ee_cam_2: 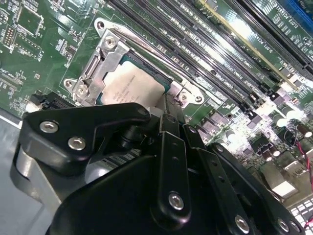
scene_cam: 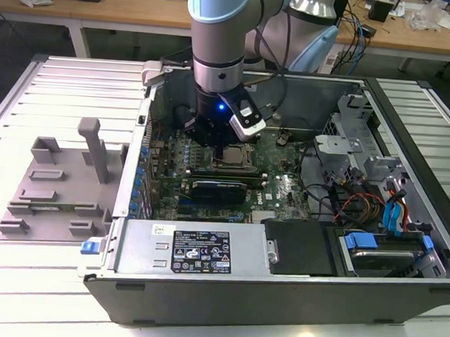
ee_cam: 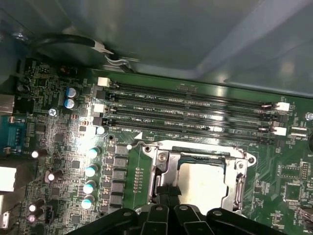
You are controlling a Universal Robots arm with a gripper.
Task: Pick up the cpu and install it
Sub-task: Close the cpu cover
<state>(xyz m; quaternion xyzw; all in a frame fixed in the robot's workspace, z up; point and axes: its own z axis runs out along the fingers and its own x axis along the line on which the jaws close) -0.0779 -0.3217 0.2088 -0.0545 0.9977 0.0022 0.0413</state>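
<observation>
- While the arm (scene_cam: 222,31) reaches down into the open computer case (scene_cam: 278,302), the gripper (ee_cam: 167,193) hangs directly over the processor socket on the motherboard (scene_cam: 285,191).
- Gripper state: in the first wrist view the two fingertips (ee_cam: 161,194) appear drawn close together, with nothing seen between them. The view is partly blocked by the gripper's own black linkage, so this reading is tentative.
- The cpu (ee_cam: 200,183) lies flat in the socket with its silver top facing up. It is not held.
- The fingertips sit at the cpu's near edge. Contact cannot be confirmed.
- A metal socket bracket (ee_cam: 159,169) frames the cpu on its sides. Screws show at the bracket's corners.
- In the second wrist view the cpu (ee_cam_2: 132,88) shows between the bracket's silver arms, just beyond the gripper's linkage.
- Four long black memory slots (ee_cam: 195,112) run just beside the socket.
- A row of small capacitors (ee_cam: 90,171) stands near the socket, on the side away from the bracket's far edge.
- A grey plastic tray (scene_cam: 47,196) with raised blocks rests on the slatted table (scene_cam: 62,82). It is outside the case, toward the exterior view's left and well apart from the gripper.
</observation>
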